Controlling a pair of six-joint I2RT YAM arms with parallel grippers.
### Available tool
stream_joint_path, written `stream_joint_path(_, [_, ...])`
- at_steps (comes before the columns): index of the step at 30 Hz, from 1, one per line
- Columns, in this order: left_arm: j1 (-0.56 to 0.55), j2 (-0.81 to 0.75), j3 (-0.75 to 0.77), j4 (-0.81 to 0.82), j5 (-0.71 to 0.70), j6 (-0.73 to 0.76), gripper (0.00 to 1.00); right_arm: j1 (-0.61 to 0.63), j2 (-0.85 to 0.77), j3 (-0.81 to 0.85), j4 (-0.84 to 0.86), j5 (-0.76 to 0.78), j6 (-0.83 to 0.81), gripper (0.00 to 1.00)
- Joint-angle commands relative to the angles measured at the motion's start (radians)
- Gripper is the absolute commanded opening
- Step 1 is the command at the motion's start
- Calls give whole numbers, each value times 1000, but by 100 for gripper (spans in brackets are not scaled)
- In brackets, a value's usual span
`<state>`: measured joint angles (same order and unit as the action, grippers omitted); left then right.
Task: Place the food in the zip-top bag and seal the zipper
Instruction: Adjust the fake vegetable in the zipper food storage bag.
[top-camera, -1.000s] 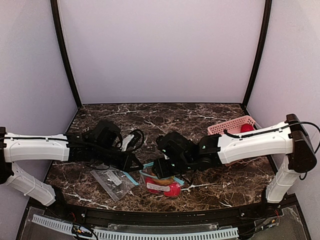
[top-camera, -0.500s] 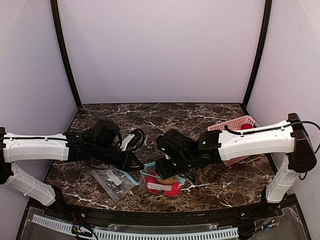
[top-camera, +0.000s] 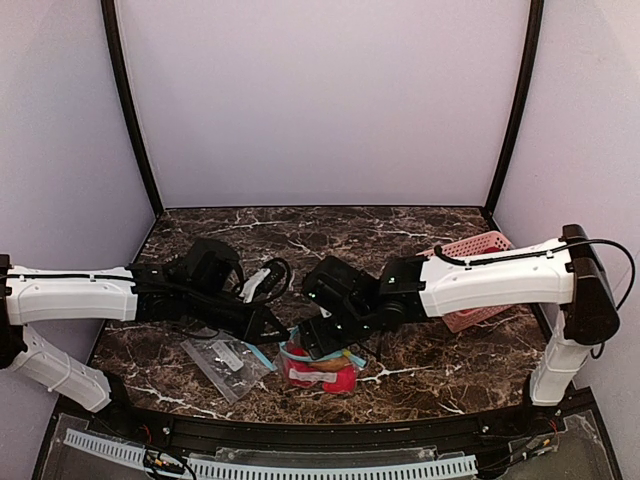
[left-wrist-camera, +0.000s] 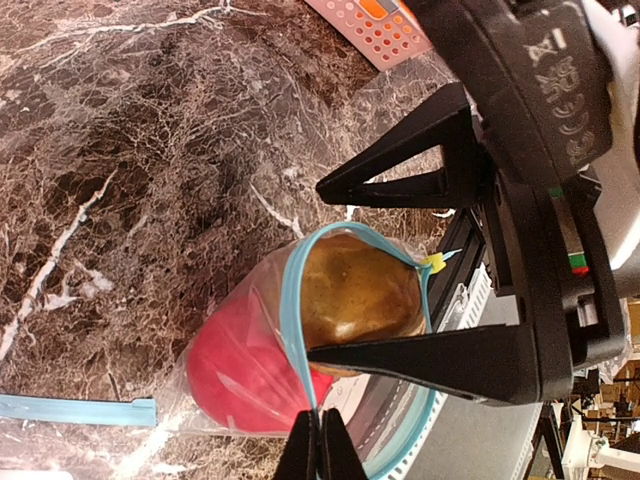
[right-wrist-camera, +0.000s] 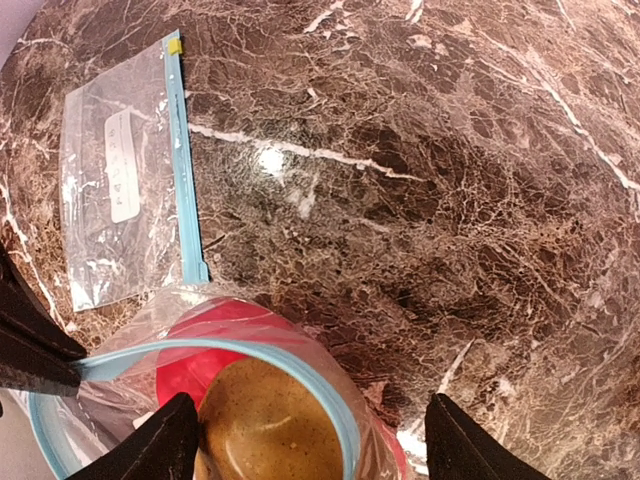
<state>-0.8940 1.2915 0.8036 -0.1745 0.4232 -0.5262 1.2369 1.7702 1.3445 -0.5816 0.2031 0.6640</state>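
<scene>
The zip-top bag (top-camera: 322, 368) lies near the front edge with its mouth held open. In the left wrist view a brown-tan piece of food (left-wrist-camera: 355, 290) sits in the mouth and a red piece (left-wrist-camera: 235, 365) lies deeper inside. My left gripper (left-wrist-camera: 320, 445) is shut on the teal-blue zipper (left-wrist-camera: 292, 330) at the rim; it also shows in the top view (top-camera: 277, 330). My right gripper (right-wrist-camera: 315, 445) is wide open and empty over the mouth, straddling the brown piece (right-wrist-camera: 265, 425). One of its fingers (left-wrist-camera: 430, 360) touches the rim.
A second, empty, flat clear bag (right-wrist-camera: 115, 210) with a white label (right-wrist-camera: 125, 165) lies just left of the filled one, also seen from above (top-camera: 225, 362). The pink basket (top-camera: 478, 245) stands at the back right behind the right arm, with something orange in it (left-wrist-camera: 382, 8).
My right arm has moved left, bringing its open gripper over the bag mouth. The bag has shifted slightly left. My left gripper has held still on the zipper.
</scene>
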Motion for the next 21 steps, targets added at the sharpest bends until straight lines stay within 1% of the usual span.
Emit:
stream_joint_path(1, [3,-20,39,31,23,16,1,0,54,2,-49,37,25,78])
stream_joint_path(4, [3,-20,37,35,24,14,1,-8,59,-11,-43,50,55,80])
stream_joint_path(9, [3,-24,35,28,7,13,1,-18,48,-30,-39,63,101,81])
stream_joint_path(17, [4,-47,31,3,-45,7,1,-31,-3,-122,-40,39,167,81])
stream_joint_path(21, [6,-58,31,-13,-65,10,1,-31,-33,-181,-41,32,196,79])
